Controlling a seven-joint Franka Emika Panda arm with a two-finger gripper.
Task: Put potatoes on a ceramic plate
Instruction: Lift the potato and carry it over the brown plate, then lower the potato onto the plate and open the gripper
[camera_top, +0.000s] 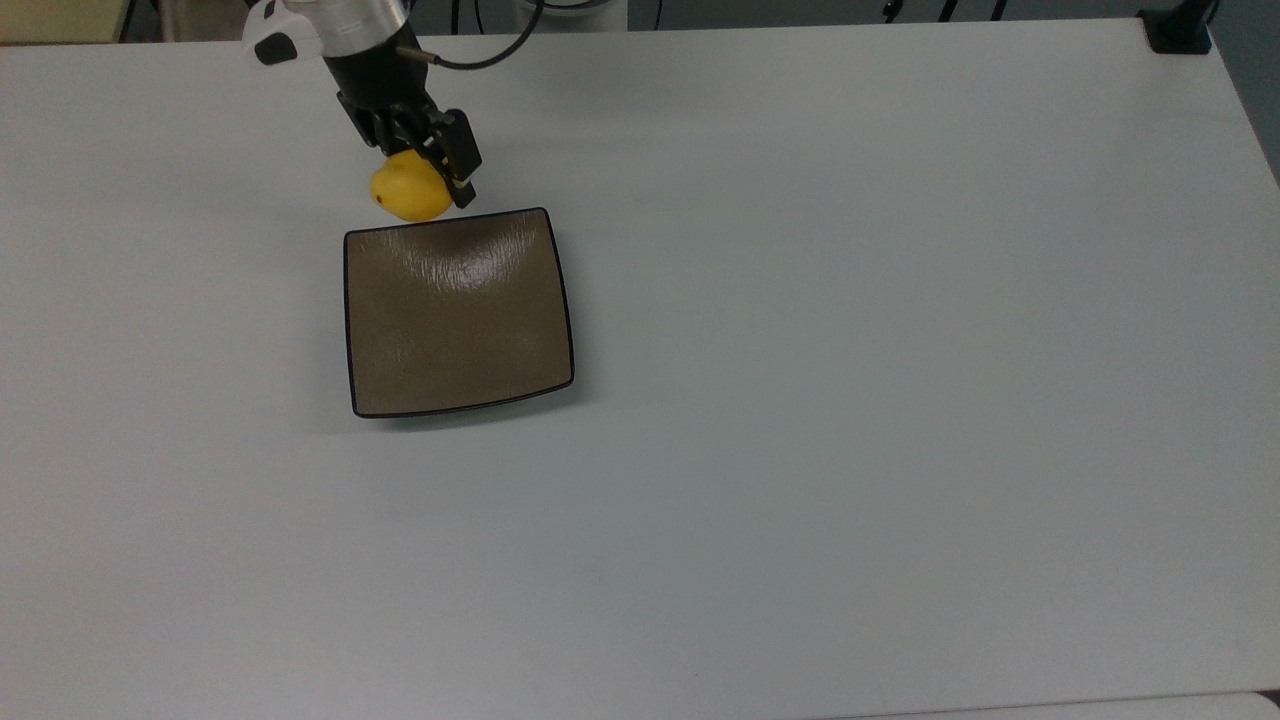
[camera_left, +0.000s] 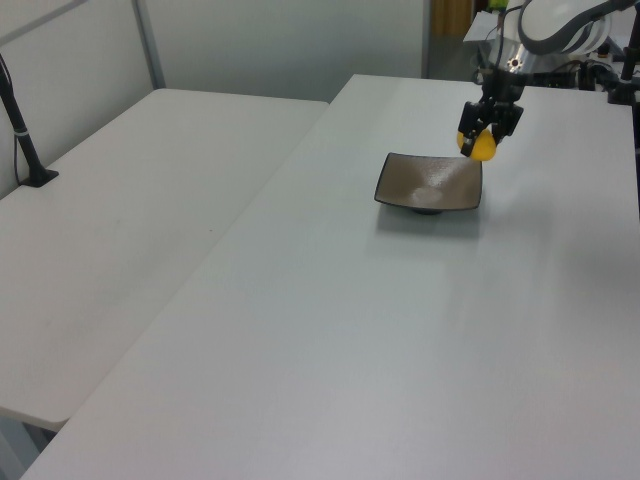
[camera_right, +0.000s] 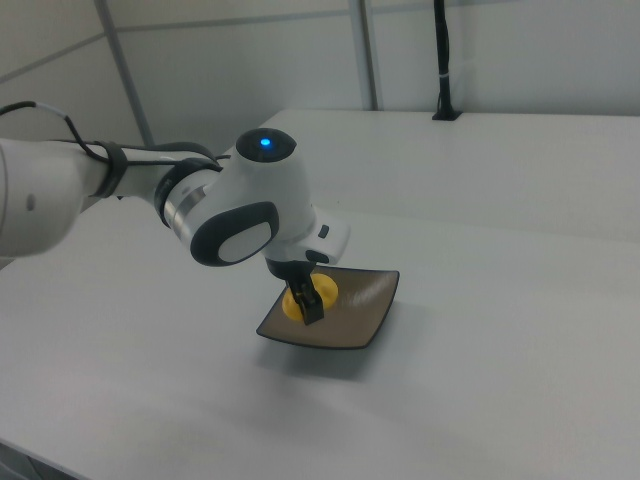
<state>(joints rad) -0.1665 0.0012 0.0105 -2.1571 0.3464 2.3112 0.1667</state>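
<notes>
— Over the desk (camera_top: 800, 400), at the plate's twelve o'clock edge in the top view, we see the tool (camera_top: 425, 170) clamped on the potato (camera_top: 408, 193), its dark fingers (camera_top: 460, 160) pressed against the yellow skin.

— We agree. From the left view the potato (camera_left: 482, 147) hangs clear of the desk (camera_left: 350, 350), held in the tool (camera_left: 488, 128) above the plate (camera_left: 415, 190), near its one o'clock corner.

— And the ceramic plate (camera_top: 440, 330) itself lies flat and bare, a glossy brown square with a thin black rim.

— In the right view we see the white arm (camera_right: 245, 210) leaning over the plate (camera_right: 355, 320), with the potato (camera_right: 300, 300) showing yellow at about its nine o'clock side; we cannot tell from there how high it hangs.

— We also make out a small dark speck on the potato in the top view.
</notes>
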